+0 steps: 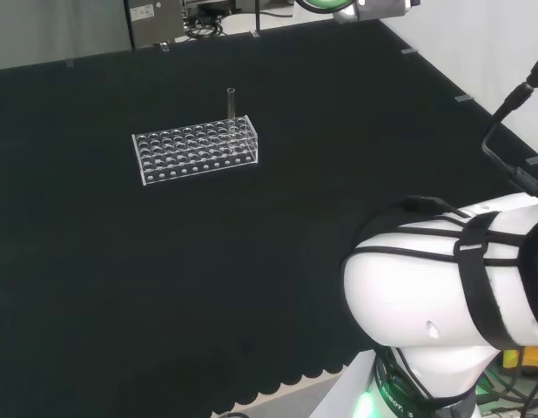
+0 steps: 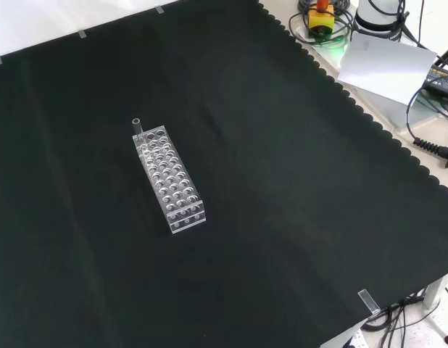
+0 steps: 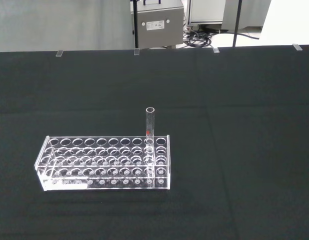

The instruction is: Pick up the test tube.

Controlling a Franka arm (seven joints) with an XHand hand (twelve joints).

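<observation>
A single clear test tube (image 3: 150,131) is standing upright in a clear plastic rack (image 3: 104,162) on the black cloth (image 1: 278,261), and the rack is serving as the landmark for everything here. In the head view the tube (image 1: 232,102) is sitting in a hole at the rack's (image 1: 196,155) far right corner, its open mouth rising clear above the top plate; in the front view the same tube (image 2: 136,127) is poking up at the rack's (image 2: 169,177) upper left end, which fits the quarter turn between the two cameras. The tube's long axis is running vertically, straight up out of the rack, with a small red mark near the level of the top plate in the wrist view. The arm's white link (image 1: 460,279) is sitting well to the right of the rack and nearer the camera in the head view, so the tube is lying away to the left and farther off from the arm, with bare cloth between them. The wrist camera is looking across the cloth at the rack's long side, the tube standing near the end of it, but which way the palm is facing, and from how high above the cloth, is not clear. Whether the hand's fingers are spread or curled cannot be told. Judging from this, the coming reach is likely needing a sideways approach to the exposed upper part of the tube, followed by a straight upward lift along its axis.
</observation>
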